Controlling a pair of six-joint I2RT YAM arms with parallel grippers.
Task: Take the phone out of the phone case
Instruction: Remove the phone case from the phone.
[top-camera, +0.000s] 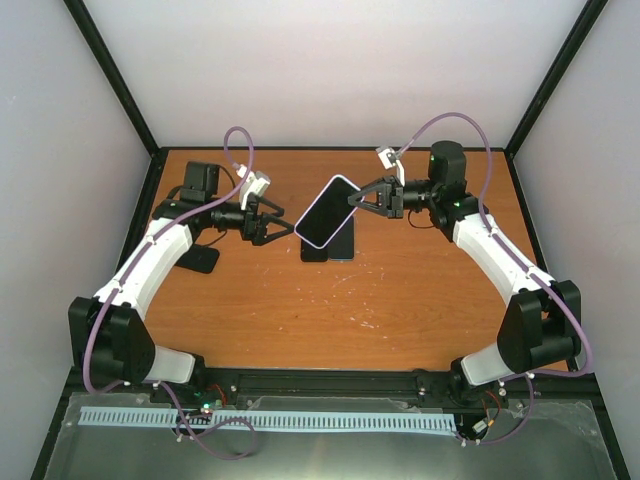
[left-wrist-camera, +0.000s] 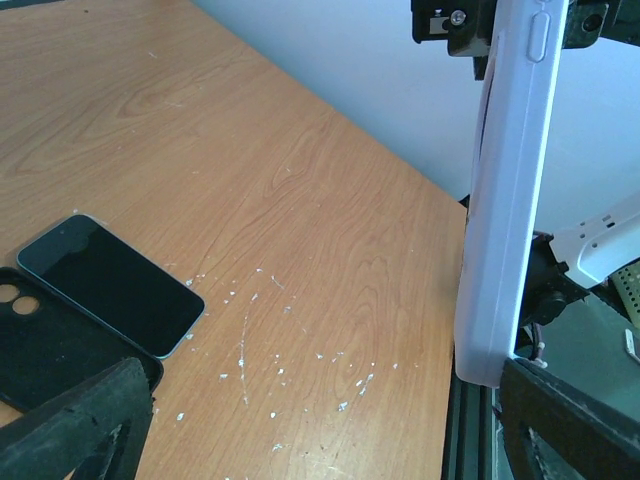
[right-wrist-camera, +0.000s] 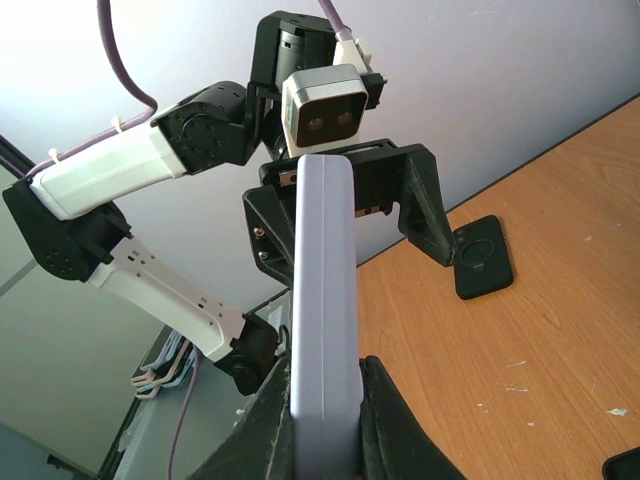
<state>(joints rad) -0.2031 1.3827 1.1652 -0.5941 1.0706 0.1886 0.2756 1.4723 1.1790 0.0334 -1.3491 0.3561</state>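
Pinch from the closed jaws of the right gripper (top-camera: 358, 200) at one end keeps the lavender-cased phone (top-camera: 325, 210) raised edge-up above the table (top-camera: 400, 290). Its free end is offered to the wide-open jaws of the left gripper (top-camera: 282, 230) (apparently not touching). Open air surrounds it; a bare phone (left-wrist-camera: 110, 285) and a black case (left-wrist-camera: 50, 345) lie below.

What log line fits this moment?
right hand: shut on phone in lavender case, aloft | left hand: open beside its lower end | bare dark phone, black case: on wooden table

Lilac-cased phone (top-camera: 326, 211), tilted, aloft
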